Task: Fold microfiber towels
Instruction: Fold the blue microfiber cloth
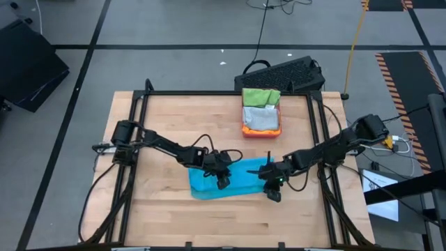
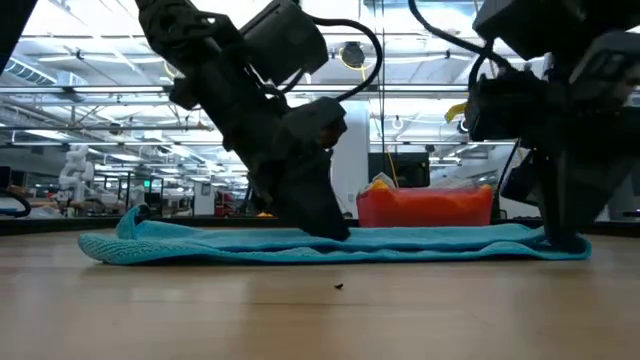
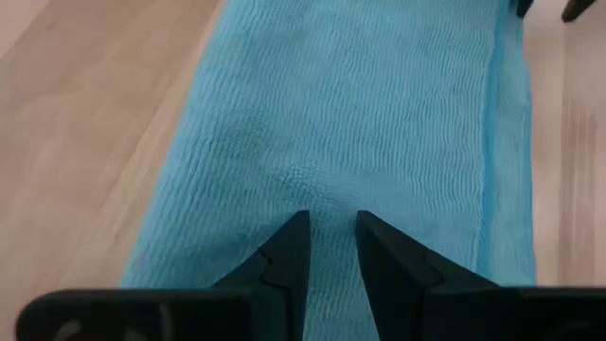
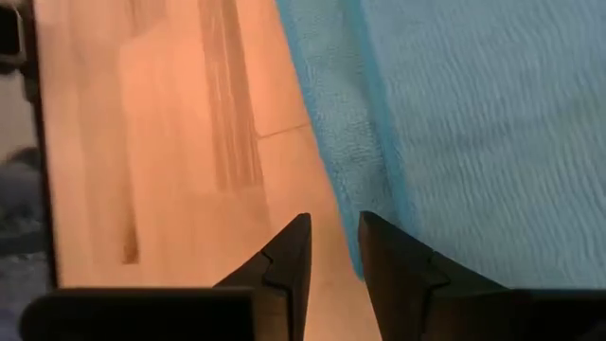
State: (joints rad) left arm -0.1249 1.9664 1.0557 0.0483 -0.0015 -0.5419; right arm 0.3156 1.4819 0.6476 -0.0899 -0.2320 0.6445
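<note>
Dark fingers of our left gripper (image 3: 331, 232) stand slightly apart, tips pressing the blue towel (image 3: 379, 123). Our right gripper (image 4: 331, 237), also slightly apart, holds nothing beside that towel's edge. We see it flat on the wooden table (image 1: 160, 118), near the orange-red tray (image 1: 261, 130).

Lay flat and folded into a long strip near the table's (image 1: 167, 125) middle: bright blue towel (image 1: 233, 180), ribbed weave, one end bunched slightly upward. Sat stacked farther back on the table: bright green towel (image 1: 260, 96) beside grey towel (image 1: 262, 120), both folded.
</note>
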